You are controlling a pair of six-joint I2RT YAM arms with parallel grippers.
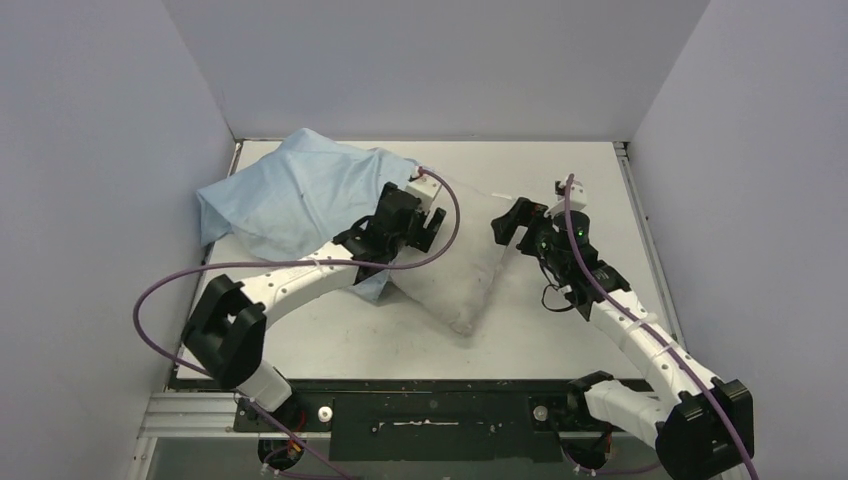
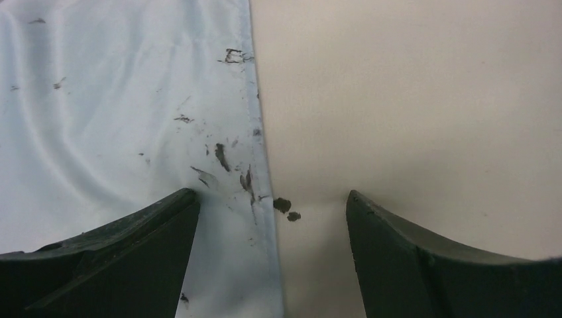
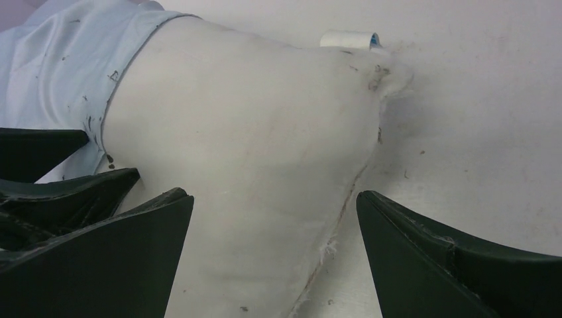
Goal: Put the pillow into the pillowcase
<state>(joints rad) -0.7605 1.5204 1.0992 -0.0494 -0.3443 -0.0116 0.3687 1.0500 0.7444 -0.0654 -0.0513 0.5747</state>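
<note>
Both my pairs of jaws are standing apart, clamping nothing, over a half-sleeved pillow.

My left gripper (image 2: 272, 199) is hovering with its jaws spread across the hem of the pillowcase (image 2: 119, 99): the smudged blue cloth is lying under and ahead of the left-hand jaw, and the bare pillow (image 2: 411, 99) under and ahead of the right-hand one. My right gripper (image 3: 275, 199) is gaping wide, with the pillow's uncovered end filling the gap between its jaws and running on ahead of them. The pillow's frayed side seam is passing just inside the right-hand jaw, and the table (image 3: 477, 79) is showing beyond it. The pillowcase is wrapping the pillow's other end, ahead and to the left of these jaws.
</note>
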